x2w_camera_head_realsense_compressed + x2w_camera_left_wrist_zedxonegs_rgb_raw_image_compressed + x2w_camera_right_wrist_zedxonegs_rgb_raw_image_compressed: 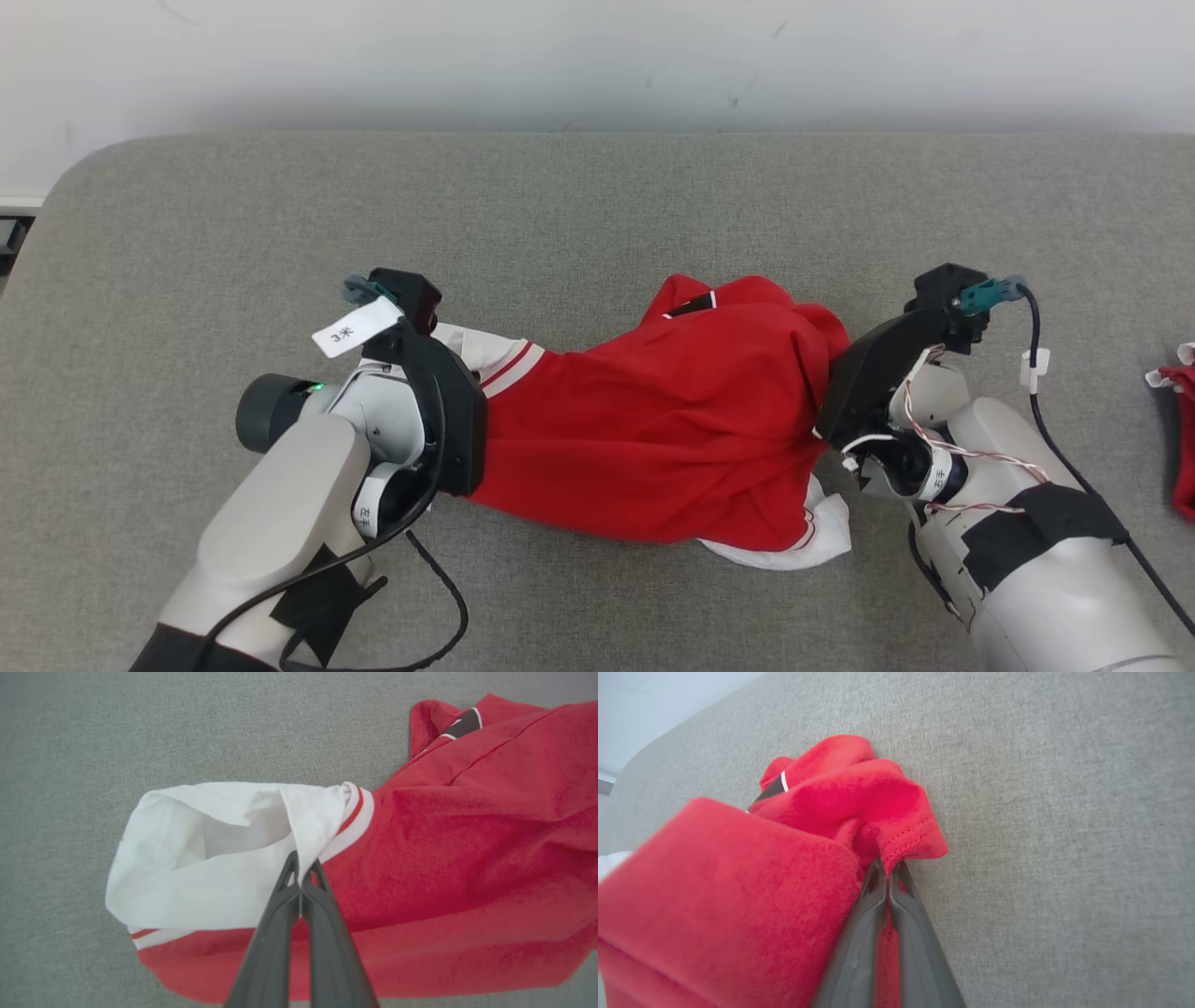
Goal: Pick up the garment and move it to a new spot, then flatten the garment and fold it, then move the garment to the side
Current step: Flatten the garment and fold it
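On the grey counter [597, 205] we pinch the garment [653, 429]: left fingers [288, 891] at nine o'clock, right fingers [877, 884] at three.

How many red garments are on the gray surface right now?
2. One garment lies in the middle, pinched by the left end effector and the right end effector. A second red cloth shows at the head view's right edge, partly cut off.

A broad grey woven-fabric tabletop [597, 205] with a rounded far-left corner stretches out, backed by a plain off-white wall [597, 56] marked with a few faint dark scuffs. Over at the tabletop's right edge lies a separate piece of red cloth with white trim [1182, 439], only partly seen.
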